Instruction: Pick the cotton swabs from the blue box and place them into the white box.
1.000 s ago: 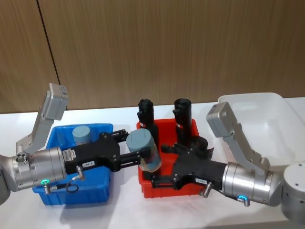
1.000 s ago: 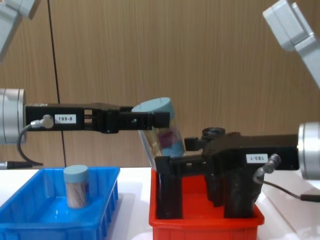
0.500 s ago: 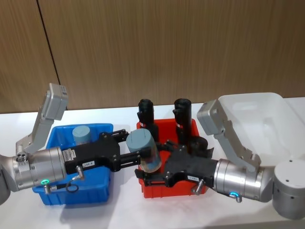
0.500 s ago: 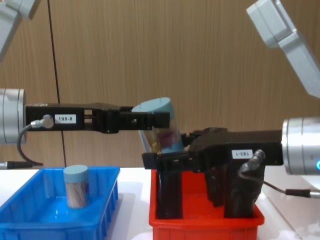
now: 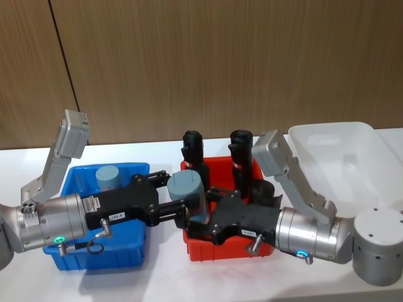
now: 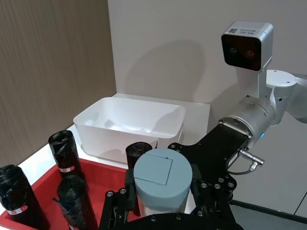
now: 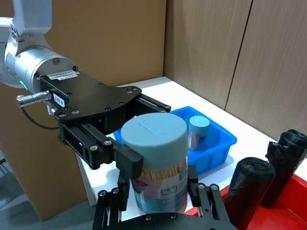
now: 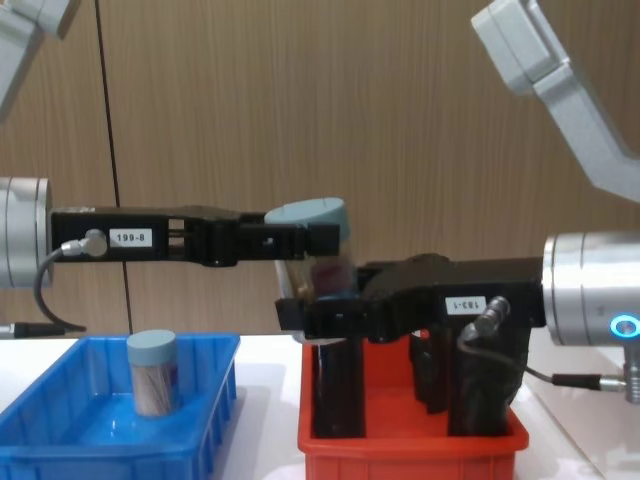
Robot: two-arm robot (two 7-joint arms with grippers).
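Both sets of jaws are clamped on one jar of cotton swabs (image 5: 186, 189). The left gripper (image 5: 176, 201) comes in from the left and pinches the jar high up, just under its grey-blue lid. The right gripper (image 8: 295, 312) comes in from the right and squeezes the same jar lower down, on its clear part. The two grippers meet there, one above the other.

The jar is up in the air and stands almost straight. It hangs over the left end of the red bin (image 8: 400, 448) and does not touch it. You can see the little sticks through its clear side in the right wrist view.

Tall black rolls (image 5: 192, 148) stand in the red bin, behind and under the grippers.

The blue box (image 5: 94, 259) sits on the white table (image 5: 157, 283) to the left of the red bin, just beside it. Another jar (image 5: 108, 176) with the same kind of lid stands upright in the blue box, near its back wall.

The white box (image 5: 327, 128) sits on the right side of the table, past the red bin. The held jar is well apart from the white box.
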